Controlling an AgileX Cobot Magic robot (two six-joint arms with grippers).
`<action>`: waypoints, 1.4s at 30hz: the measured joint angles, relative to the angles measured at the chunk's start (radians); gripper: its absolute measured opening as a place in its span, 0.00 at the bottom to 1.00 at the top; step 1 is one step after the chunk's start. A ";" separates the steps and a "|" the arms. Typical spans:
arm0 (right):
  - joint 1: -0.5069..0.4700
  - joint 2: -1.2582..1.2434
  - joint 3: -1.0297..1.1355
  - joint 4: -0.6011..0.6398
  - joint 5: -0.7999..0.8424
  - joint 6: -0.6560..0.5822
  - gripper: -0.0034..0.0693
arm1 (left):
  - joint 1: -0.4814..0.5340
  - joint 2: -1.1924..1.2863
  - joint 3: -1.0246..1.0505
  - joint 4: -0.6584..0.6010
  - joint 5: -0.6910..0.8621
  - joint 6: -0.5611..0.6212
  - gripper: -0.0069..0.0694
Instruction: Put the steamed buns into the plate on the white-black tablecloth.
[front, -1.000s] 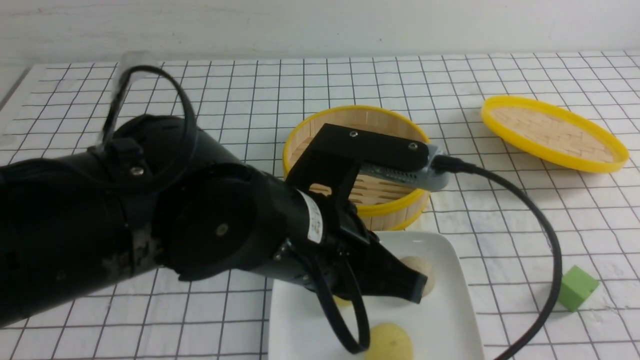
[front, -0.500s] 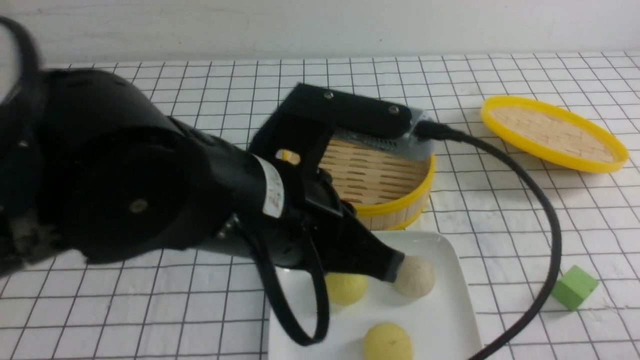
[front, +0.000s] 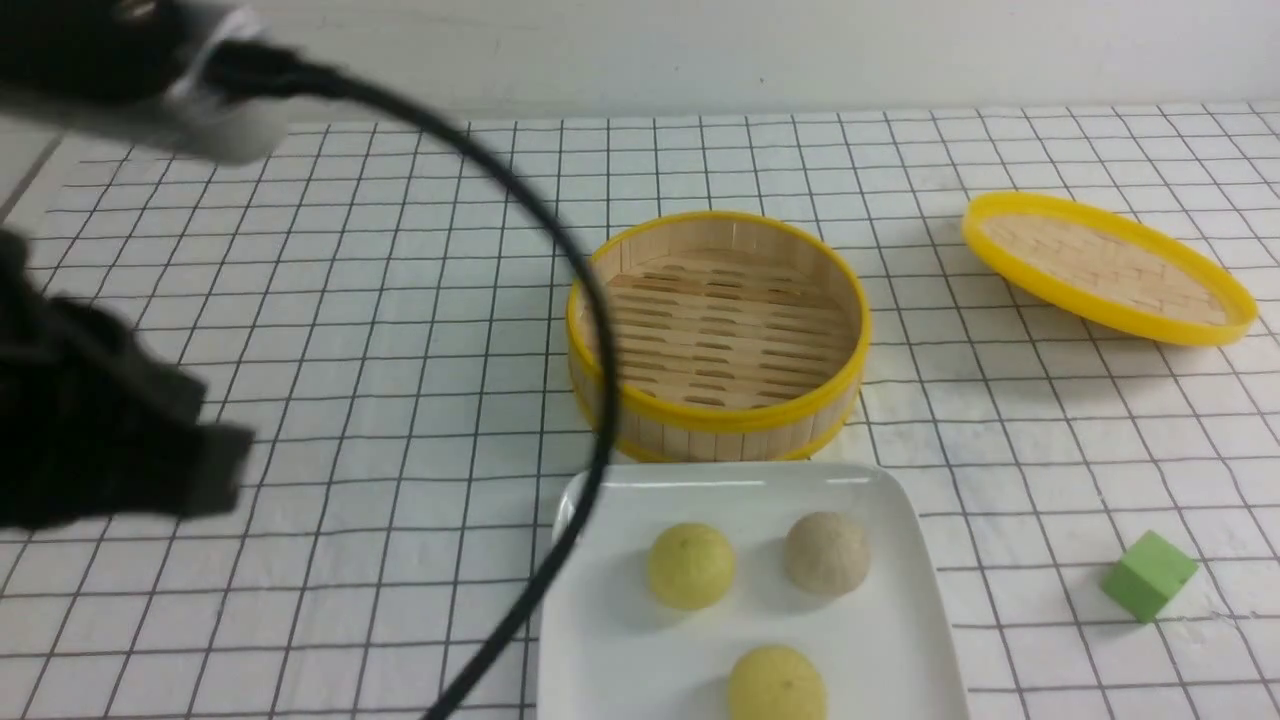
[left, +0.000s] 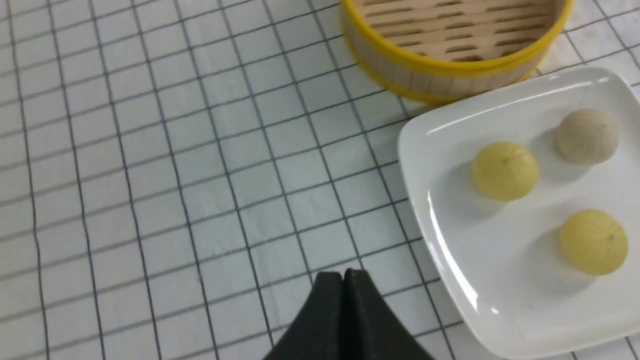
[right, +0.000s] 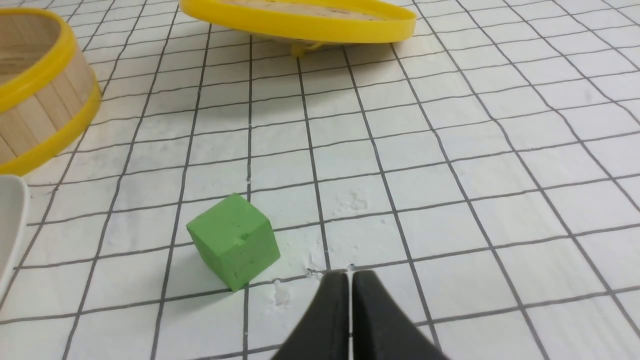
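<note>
Steamed buns, all three of them, sit inside the plate (front: 905, 590) on the white-black tablecloth (front: 400, 300): a yellow bun (front: 690, 565) and the beige-grey bun (front: 826, 552) side by side on the half nearer the steamer basket (front: 717, 335), and a second yellow bun (front: 777, 685) on the half away from it. They lie apart from one another and well inside the raised rim, which should keep them from rolling off. The basket just beyond the plate holds nothing on its slats, and its lid (front: 1105, 265) lies off to the right with one edge propped up; a green cube (front: 1148, 575) rests on the cloth to the right of the plate. Judging by this, the job looks done. In the wrist view the left fingers (left: 343, 274) are pressed together with nothing between them, over bare cloth beside the plate's left edge and clear of the buns. The right fingers (right: 349, 274) are slightly apart and hold nothing, close over the cloth just beside the cube, with only a sliver of the plate rim in their view and no bun nearby.
</note>
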 joint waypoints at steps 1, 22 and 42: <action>0.000 0.000 0.000 0.000 0.001 0.000 0.09 | 0.000 -0.094 0.103 0.004 -0.032 -0.077 0.09; 0.000 0.000 0.000 0.000 0.005 0.004 0.13 | 0.000 -0.381 0.780 0.189 -0.869 -0.606 0.11; -0.001 0.000 0.000 0.000 0.005 0.004 0.17 | 0.716 -0.742 0.993 -0.371 -0.907 0.419 0.14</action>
